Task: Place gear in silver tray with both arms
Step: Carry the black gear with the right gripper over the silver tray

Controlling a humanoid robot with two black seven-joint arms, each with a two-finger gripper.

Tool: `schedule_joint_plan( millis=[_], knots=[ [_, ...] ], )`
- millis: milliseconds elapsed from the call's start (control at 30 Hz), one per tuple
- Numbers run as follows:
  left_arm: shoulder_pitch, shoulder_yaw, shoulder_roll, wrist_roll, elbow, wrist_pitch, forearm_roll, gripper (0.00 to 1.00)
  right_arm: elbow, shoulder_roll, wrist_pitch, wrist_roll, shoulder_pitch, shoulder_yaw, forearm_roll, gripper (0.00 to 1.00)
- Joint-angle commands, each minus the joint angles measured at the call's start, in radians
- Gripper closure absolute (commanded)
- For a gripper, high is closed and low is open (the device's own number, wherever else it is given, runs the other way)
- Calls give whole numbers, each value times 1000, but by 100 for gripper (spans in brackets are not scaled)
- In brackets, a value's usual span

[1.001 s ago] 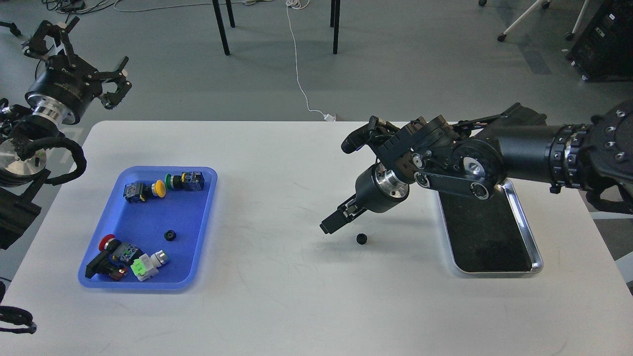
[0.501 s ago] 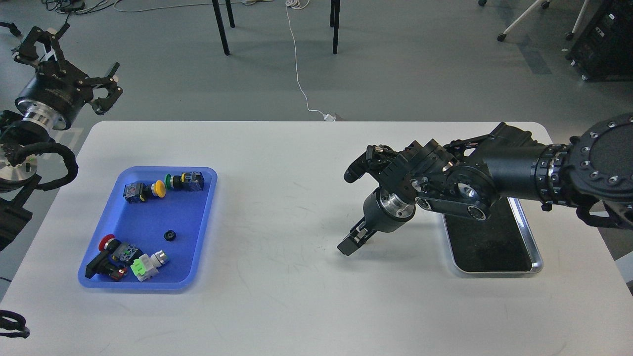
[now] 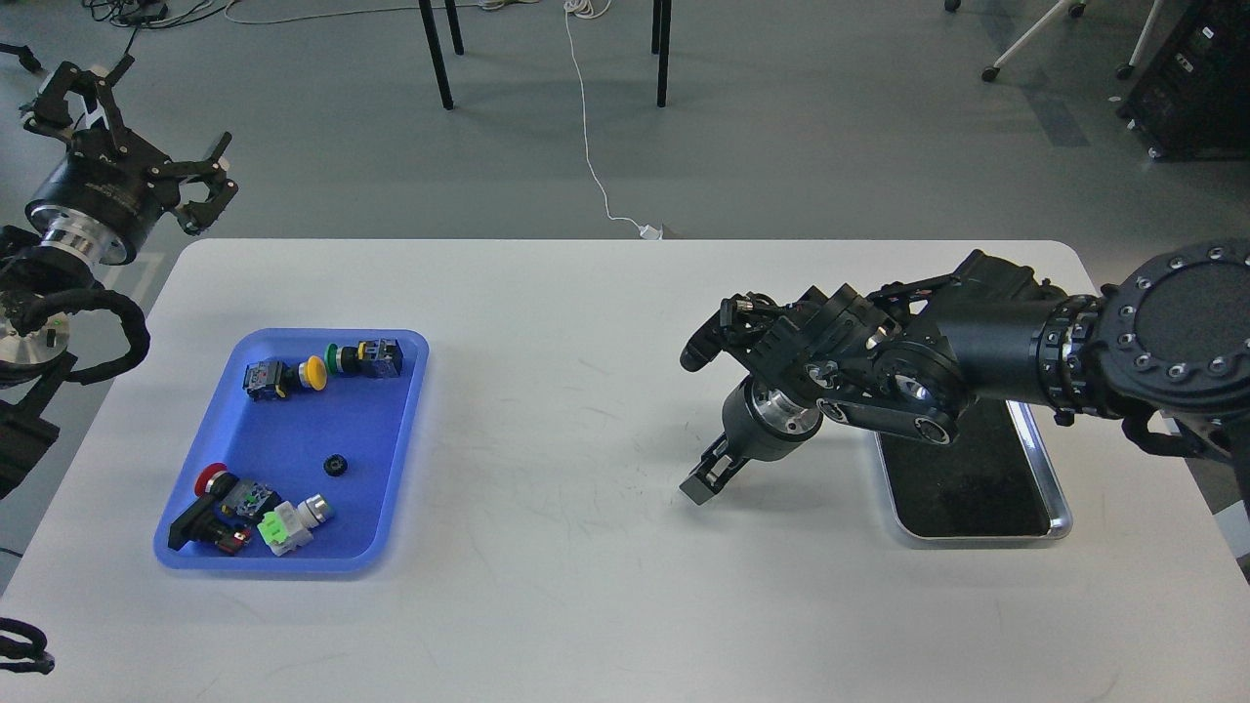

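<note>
White laminate forms the table [image 3: 586, 586], by far the largest thing in view, and 2 trays are set on it well apart. At the left lies the blue plastic tray [image 3: 391, 459], loaded with several push-button switches [image 3: 322, 369] and 1 small black gear [image 3: 336, 465] near its middle. At the right lies the silver tray [image 3: 1060, 508], whose dark bottom is seen bare where it is not covered by the right arm [image 3: 986, 342].

That arm is stretched over the tray's far end, and the right gripper [image 3: 705, 478] is pointed down at the table just left of the tray. Its fingertips are seen close together and low; whether a gear is pinched between them cannot be told, since none is visible there or on the table beside it.

The left gripper [image 3: 127, 127] is held high beyond the table's far left corner, its clawed fingers spread wide with nothing in them.

Risk is judged mainly at the right fingertips: so small a part could be missed, or could slip out unnoticed, and the carry would then be made for nothing. The tray's raised rim could also be struck by the low fingertips on the way across, and the tray shoved.
</note>
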State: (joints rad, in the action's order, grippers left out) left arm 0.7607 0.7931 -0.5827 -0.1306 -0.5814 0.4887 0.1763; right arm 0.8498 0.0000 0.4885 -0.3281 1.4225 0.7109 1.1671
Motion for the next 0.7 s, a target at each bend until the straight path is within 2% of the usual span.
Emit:
schedule_joint_plan(
  millis=[0, 67, 200, 534, 668],
  knots=[
    [-1, 0, -3, 0, 0, 0, 0, 3, 0, 0, 0, 0, 4, 1, 3, 66],
    [-1, 0, -3, 0, 0, 0, 0, 3, 0, 0, 0, 0, 7, 2, 5, 77],
    [-1, 0, -5, 0, 0, 0, 0, 3, 2, 0, 0, -2, 16, 2, 11, 84],
    [-1, 0, -20, 0, 0, 0, 0, 3, 8, 0, 0, -8, 94, 1, 16, 87],
    [-1, 0, -28, 0, 0, 0, 2, 3, 66, -119, 0, -8, 153, 2, 29, 86]
  ],
)
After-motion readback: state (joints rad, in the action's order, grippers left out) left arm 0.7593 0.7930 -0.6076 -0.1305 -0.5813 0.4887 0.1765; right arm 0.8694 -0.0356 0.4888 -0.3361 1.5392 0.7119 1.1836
